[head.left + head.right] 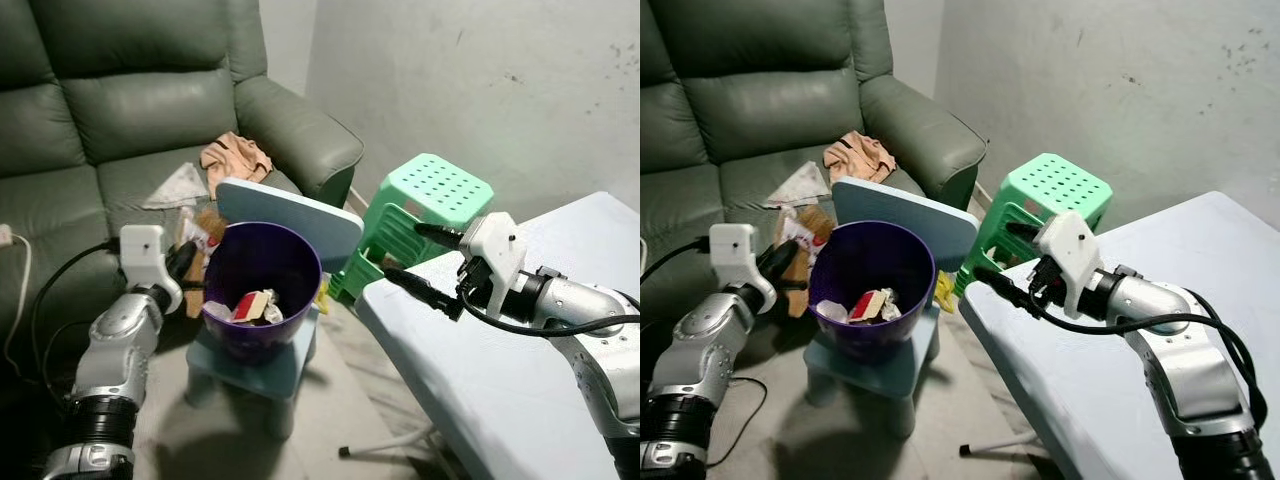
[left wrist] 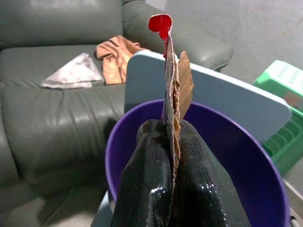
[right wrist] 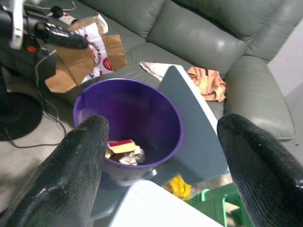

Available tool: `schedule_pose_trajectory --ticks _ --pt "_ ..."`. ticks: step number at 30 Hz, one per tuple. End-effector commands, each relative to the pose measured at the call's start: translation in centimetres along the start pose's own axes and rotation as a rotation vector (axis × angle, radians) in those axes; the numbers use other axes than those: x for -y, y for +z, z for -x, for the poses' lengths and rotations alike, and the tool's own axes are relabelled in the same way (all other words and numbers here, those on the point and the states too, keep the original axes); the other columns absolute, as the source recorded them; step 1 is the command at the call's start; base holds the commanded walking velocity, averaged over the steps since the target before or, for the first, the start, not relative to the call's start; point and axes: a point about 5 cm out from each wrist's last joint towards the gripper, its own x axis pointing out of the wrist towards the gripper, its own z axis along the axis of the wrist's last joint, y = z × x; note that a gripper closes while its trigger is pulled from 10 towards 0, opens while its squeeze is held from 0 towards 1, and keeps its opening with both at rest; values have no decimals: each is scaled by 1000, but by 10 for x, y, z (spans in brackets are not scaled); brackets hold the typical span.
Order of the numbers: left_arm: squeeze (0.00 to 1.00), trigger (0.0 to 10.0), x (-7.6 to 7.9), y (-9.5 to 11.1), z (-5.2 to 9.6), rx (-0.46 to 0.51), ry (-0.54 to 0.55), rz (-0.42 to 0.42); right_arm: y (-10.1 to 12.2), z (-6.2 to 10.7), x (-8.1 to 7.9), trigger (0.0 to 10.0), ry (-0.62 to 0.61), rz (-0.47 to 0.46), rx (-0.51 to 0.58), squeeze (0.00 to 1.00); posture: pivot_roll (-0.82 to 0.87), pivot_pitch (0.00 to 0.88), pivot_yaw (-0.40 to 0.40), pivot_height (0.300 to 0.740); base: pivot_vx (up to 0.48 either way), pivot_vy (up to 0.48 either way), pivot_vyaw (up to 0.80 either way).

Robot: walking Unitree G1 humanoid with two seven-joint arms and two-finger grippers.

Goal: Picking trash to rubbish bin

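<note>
Left gripper (image 2: 173, 156) clenched on a flattened brown-and-white cardboard wrapper with red print (image 3: 90, 56), held just beside the rim of the round purple plastic bin (image 1: 262, 285), on its sofa side. Bin standing on a small pale-blue chair (image 1: 290, 215) before the grey-green leather sofa (image 1: 130, 110), scraps of red and white trash (image 1: 255, 305) lying in its bottom. Right gripper (image 1: 425, 262) released, fingers (image 3: 80, 175) spread wide above the edge of the light-blue table (image 1: 500, 380), near the green plastic stool (image 1: 420, 205).

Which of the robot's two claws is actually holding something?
The left gripper: its fingers pinch a flattened cardboard wrapper beside the purple bin. The right gripper hangs open with nothing in it.
</note>
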Motion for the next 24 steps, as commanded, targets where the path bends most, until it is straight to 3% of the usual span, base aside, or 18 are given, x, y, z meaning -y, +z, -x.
schedule_pose_trajectory --ticks 1,2,11,24 --pt "0 10000 0 5 -4 22 5 -8 -1 0 -4 10000 9 -1 0 0 -88 210 -177 740 0 0 0" --pt "0 10000 -5 4 -5 31 5 -18 -6 -6 -8 10000 -4 -28 -4 0 -82 235 -185 740 0 0 0" --pt "0 10000 -15 14 -11 65 0 -15 -3 -13 -30 10000 47 -121 46 0 -81 287 -196 740 0 0 0" --pt "0 10000 -12 19 -21 74 -42 -27 4 -9 -47 10000 124 -172 59 0 -100 331 -201 740 0 0 0"
